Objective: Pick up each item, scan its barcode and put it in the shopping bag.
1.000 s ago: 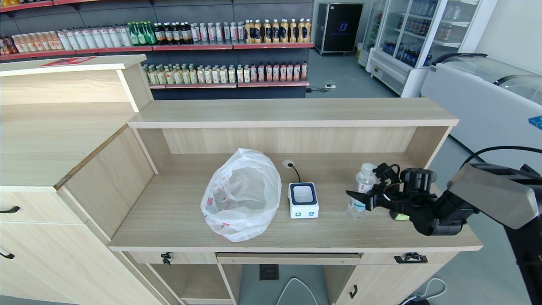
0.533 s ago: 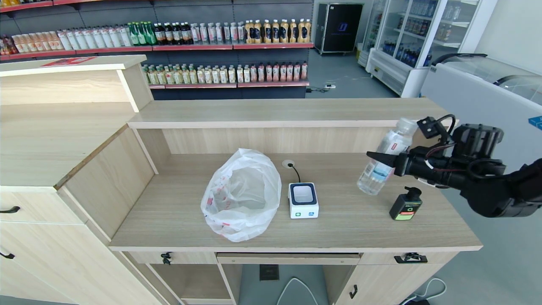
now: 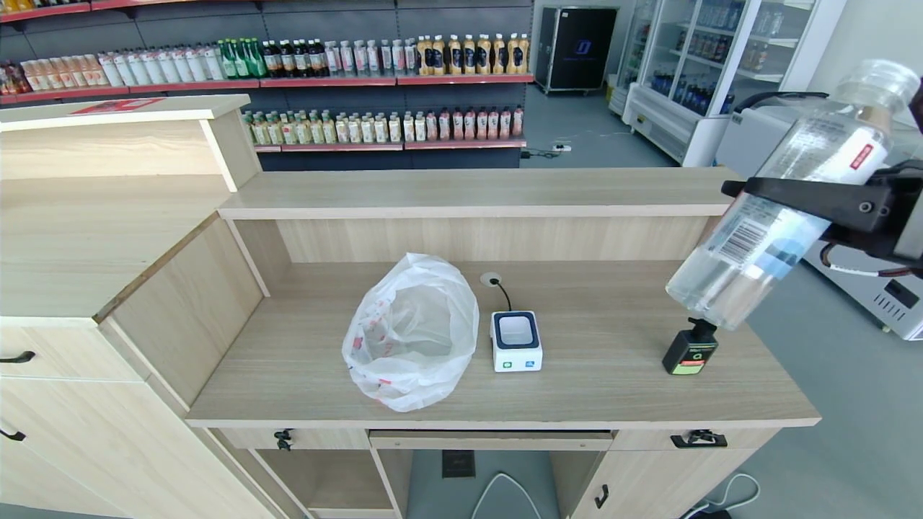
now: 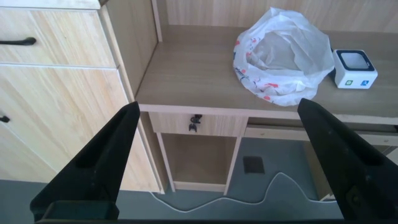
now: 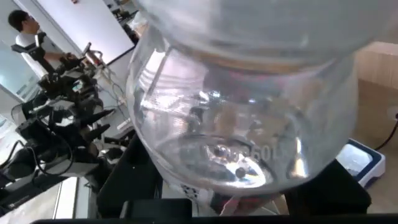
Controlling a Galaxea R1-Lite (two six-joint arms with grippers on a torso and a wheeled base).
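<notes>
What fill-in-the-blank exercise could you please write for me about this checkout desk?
1. The right gripper is shut on a clear ____.
2. In the head view, the bag lies to the ____ of the scanner.
3. The body of the small dispenser on the desk is ____.
4. The left gripper holds nothing and is ____.

Missing words: bottle; left; black; open.
</notes>
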